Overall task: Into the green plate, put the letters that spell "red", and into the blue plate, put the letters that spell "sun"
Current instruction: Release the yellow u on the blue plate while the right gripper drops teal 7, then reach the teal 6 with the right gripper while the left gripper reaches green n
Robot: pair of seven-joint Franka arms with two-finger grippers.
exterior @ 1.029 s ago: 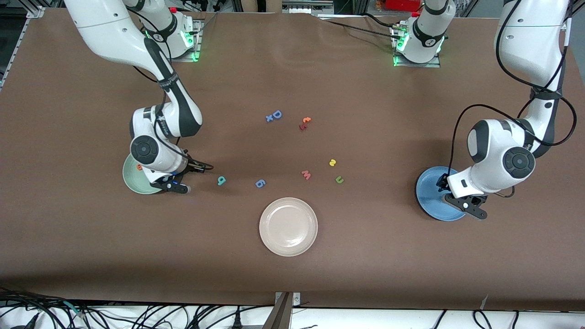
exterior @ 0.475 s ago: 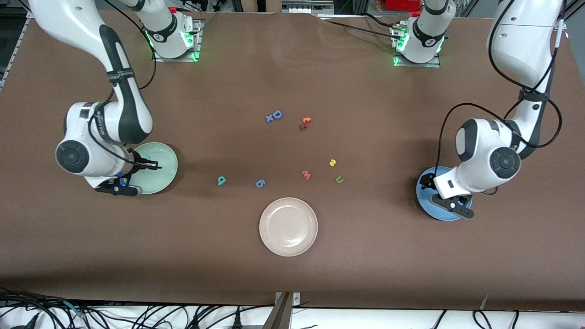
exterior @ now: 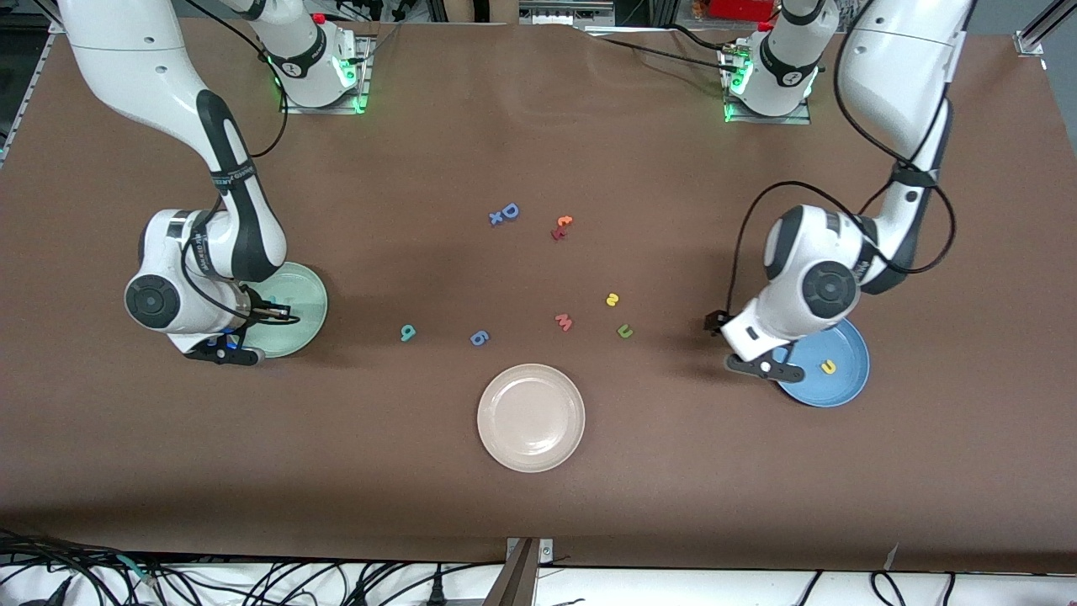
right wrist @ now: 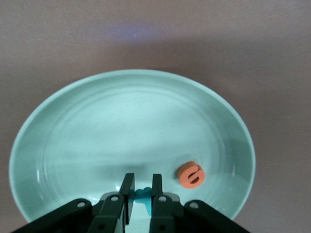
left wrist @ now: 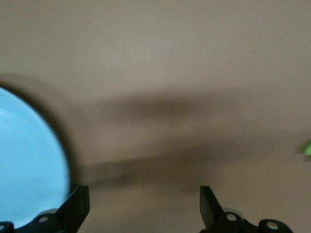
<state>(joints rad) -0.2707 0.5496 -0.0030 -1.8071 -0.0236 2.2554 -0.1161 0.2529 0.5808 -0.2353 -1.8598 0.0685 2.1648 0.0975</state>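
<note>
My right gripper is shut on the thin teal r and hangs low over the green plate. The orange e lies in that plate. The teal d lies on the table toward the middle. My left gripper is open and holds nothing, over bare table beside the blue plate. The yellow n lies in the blue plate. The yellow s and green u lie on the table between the plates.
A cream-white plate sits nearer the front camera than the loose letters. A blue 6-like letter and a pinkish m lie by the task letters. Farther back are a blue D and a small orange c.
My left gripper opened over the blue plate, left the yellow n there and swung off toward the middle. My right arm carried the teal r across the green plate and settled over it.
</note>
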